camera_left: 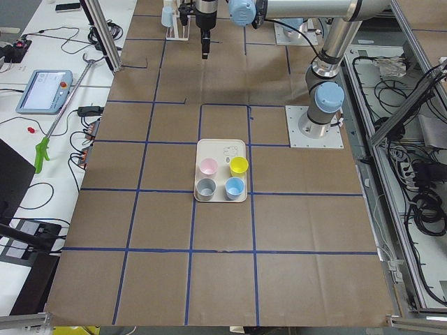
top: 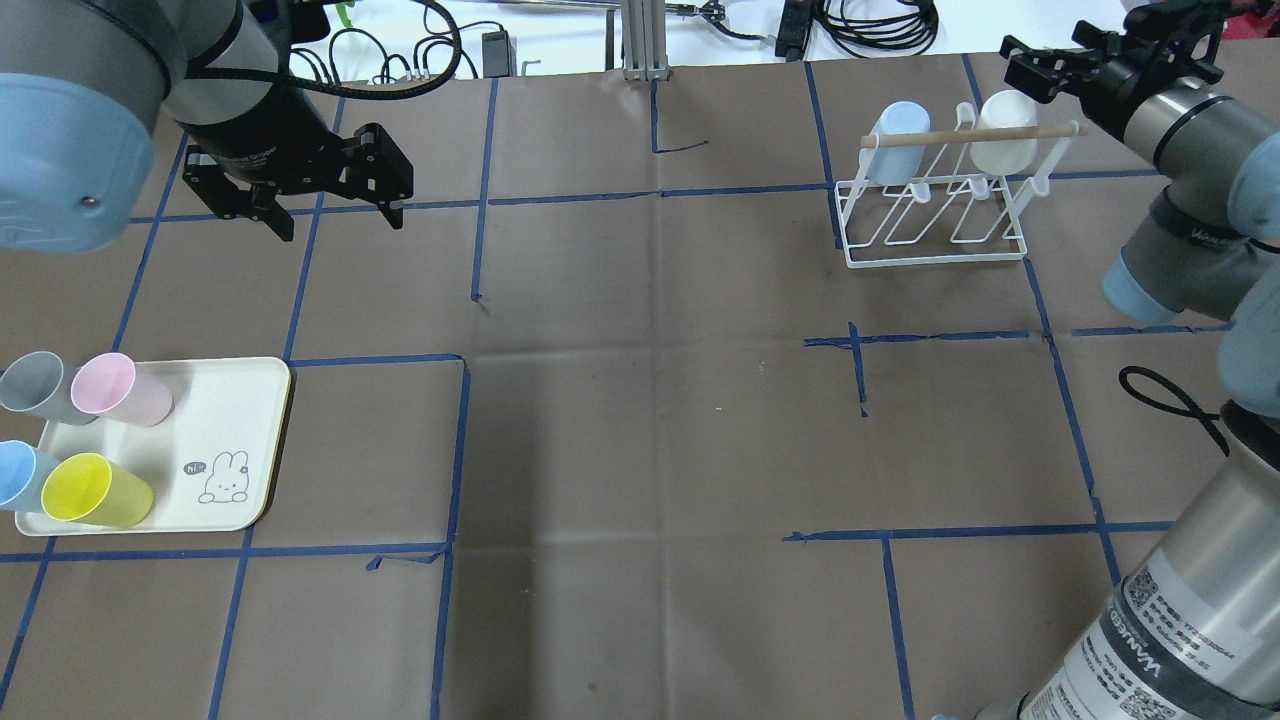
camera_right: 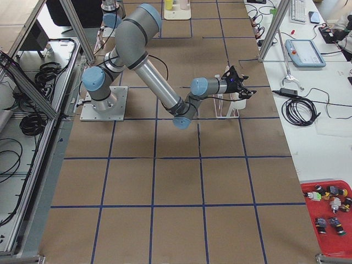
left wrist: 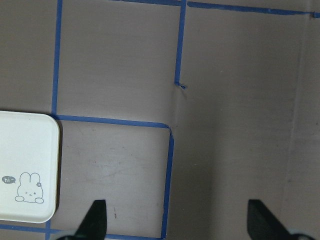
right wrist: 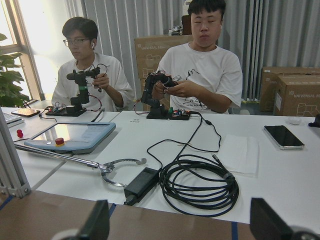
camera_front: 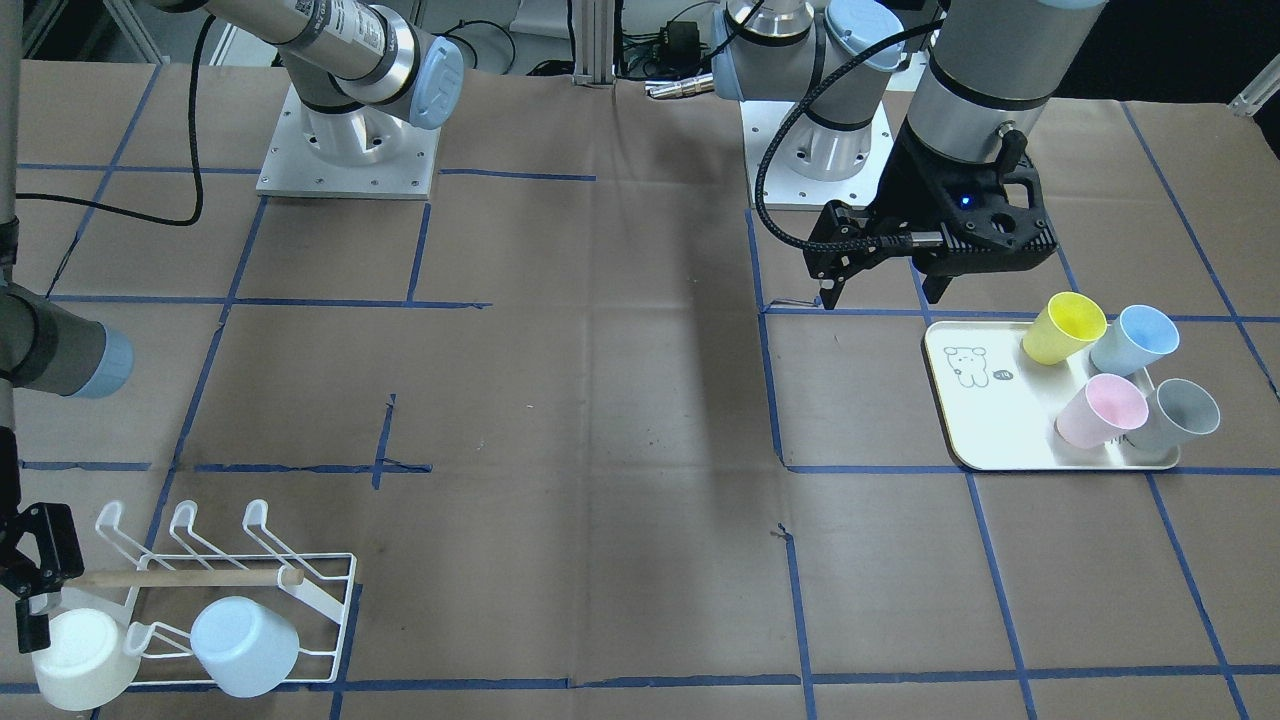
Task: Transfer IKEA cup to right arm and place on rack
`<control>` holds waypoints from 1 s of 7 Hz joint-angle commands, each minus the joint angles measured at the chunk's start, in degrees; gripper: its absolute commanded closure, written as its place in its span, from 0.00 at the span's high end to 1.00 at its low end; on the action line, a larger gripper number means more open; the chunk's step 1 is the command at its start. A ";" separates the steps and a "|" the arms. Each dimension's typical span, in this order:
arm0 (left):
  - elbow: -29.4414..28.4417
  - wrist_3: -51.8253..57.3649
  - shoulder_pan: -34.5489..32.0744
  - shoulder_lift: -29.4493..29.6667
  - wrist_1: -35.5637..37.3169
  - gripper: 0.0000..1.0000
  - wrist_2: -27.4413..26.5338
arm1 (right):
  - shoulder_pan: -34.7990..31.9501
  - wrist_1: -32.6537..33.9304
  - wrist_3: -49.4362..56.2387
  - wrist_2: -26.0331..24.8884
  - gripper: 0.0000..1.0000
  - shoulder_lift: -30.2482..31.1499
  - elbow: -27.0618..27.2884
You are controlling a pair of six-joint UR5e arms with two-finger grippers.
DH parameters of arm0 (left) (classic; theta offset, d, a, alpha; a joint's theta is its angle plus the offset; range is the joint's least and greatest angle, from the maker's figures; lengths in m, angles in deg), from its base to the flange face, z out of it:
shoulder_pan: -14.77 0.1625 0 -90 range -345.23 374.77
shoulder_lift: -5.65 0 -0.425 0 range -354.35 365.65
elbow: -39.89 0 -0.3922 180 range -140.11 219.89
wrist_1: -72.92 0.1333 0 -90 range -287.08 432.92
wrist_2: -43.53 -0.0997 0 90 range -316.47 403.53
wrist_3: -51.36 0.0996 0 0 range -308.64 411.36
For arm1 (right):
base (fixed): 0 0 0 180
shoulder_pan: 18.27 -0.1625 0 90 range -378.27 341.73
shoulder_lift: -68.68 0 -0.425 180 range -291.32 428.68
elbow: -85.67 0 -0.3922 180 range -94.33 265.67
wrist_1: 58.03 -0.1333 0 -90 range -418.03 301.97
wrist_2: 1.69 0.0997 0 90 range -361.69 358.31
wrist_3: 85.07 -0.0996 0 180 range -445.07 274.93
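Observation:
The white wire rack (top: 935, 215) stands at the far right of the overhead view and bottom left of the front view (camera_front: 330, 600). A white cup (top: 1005, 145) and a light blue cup (top: 895, 140) hang on it. My right gripper (top: 1040, 75) is open and empty just beyond the white cup (camera_front: 85, 660); its wrist view (right wrist: 180, 222) shows the operators and the white desk. My left gripper (top: 340, 228) is open and empty above the table, past the cream tray (top: 235, 420). Yellow (top: 90, 490), blue (top: 20, 475), pink (top: 120, 388) and grey (top: 35, 388) cups are on the tray.
The tray corner with its rabbit drawing shows at the left of the left wrist view (left wrist: 25, 170). Blue tape lines grid the brown table cover. A black cable (top: 1175, 395) loops by the right arm's base. Two operators (right wrist: 200, 75) sit beyond the table.

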 commanded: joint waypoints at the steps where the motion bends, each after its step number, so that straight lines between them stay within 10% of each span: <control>1: 0.20 0.18 0.22 -0.06 0.09 0.99 0.07 | -0.44 -12.64 0.74 -0.53 1.00 6.61 -0.41; 4: 0.02 0.18 0.22 0.21 0.18 0.99 -0.02 | -5.07 -42.08 0.92 -19.71 1.00 18.30 0.02; 7: -0.07 0.09 0.22 0.38 0.18 0.99 0.07 | -11.76 -71.41 0.13 -23.81 1.00 24.47 -1.37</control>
